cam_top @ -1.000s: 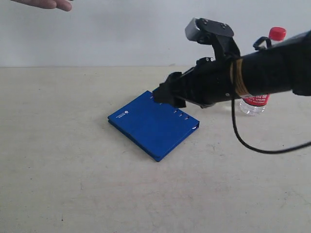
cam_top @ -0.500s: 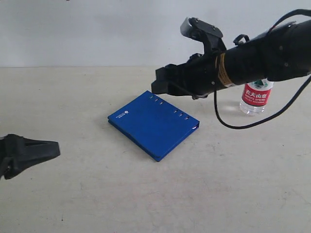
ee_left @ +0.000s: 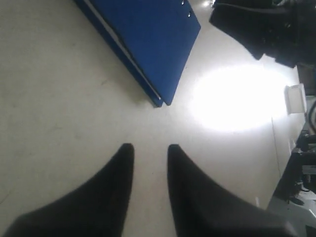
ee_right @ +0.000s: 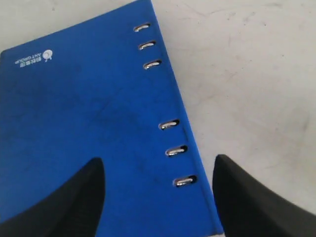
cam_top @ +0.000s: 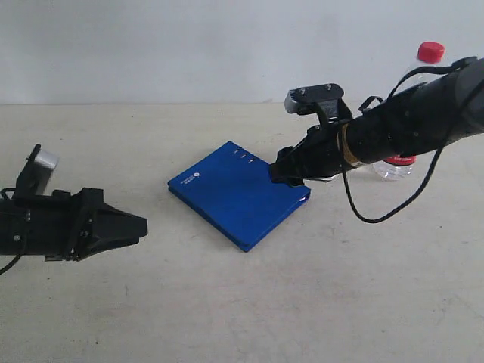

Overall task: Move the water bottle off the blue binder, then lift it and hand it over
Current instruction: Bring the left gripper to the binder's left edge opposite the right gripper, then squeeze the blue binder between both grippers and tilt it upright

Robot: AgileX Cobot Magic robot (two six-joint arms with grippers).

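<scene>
The right arm (cam_top: 408, 125) hides the water bottle (cam_top: 432, 51) — bar cap and base

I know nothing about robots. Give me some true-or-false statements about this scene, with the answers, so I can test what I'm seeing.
1. The bottle stands on the binder. False: it stands on the table, beyond the right arm.
2. The bottle's cap is red. True.
3. The right gripper is open over the binder's ringed edge. True.
4. The left gripper grips the binder. False: it holds nothing and is apart from the binder.
5. The binder lies closed on the table. True.
</scene>
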